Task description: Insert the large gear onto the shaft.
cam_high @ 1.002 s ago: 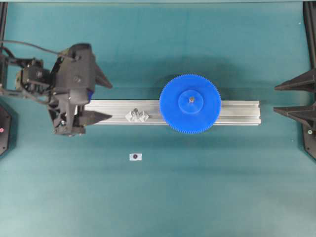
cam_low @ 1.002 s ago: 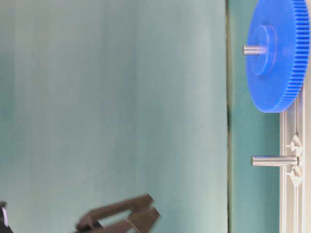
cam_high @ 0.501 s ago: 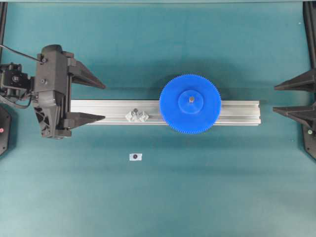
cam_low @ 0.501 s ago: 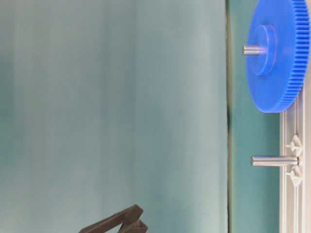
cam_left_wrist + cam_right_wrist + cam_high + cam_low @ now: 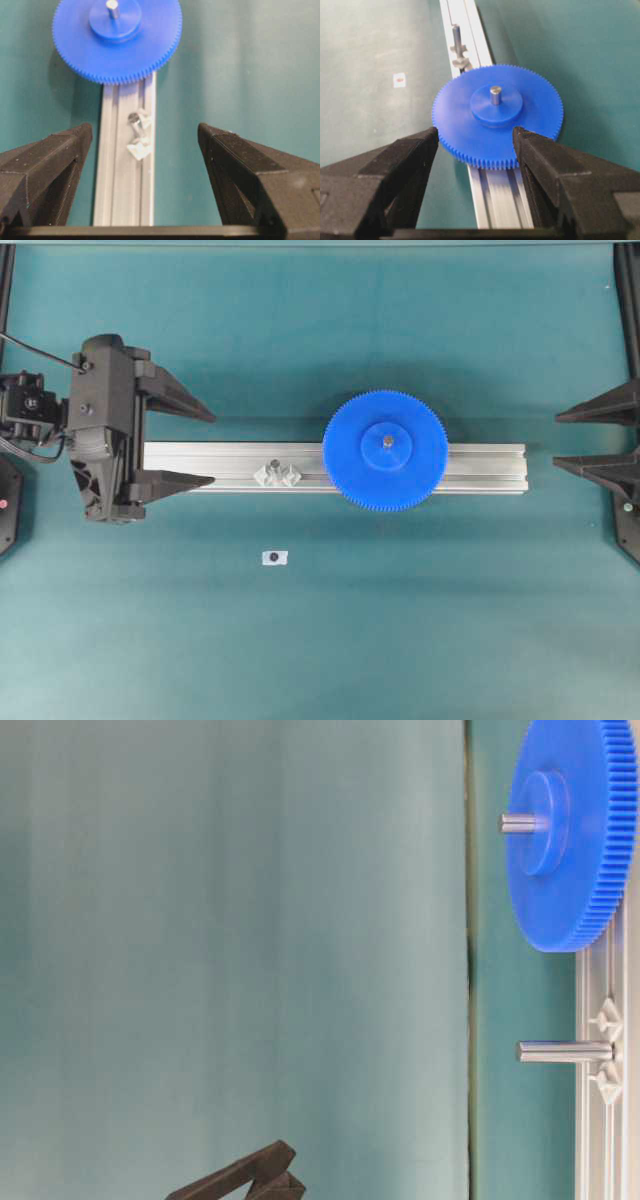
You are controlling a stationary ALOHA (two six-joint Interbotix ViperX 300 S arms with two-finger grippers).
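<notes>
The left end effector [image 5: 212, 444] stands wide, empty, at nine o'clock of the large gear [image 5: 385, 450]. The right end effector [image 5: 558, 440] gapes wide at three o'clock, touching nothing.

one camera looks straight down on the whole teal table [image 5: 320, 640]. a table-level camera, turned sideways, sits near the long silver aluminium rail [image 5: 600, 1120]. two wrist cameras look along that rail from opposite ends; all share the toothed bright-blue plastic gear [image 5: 385, 450].
</notes>
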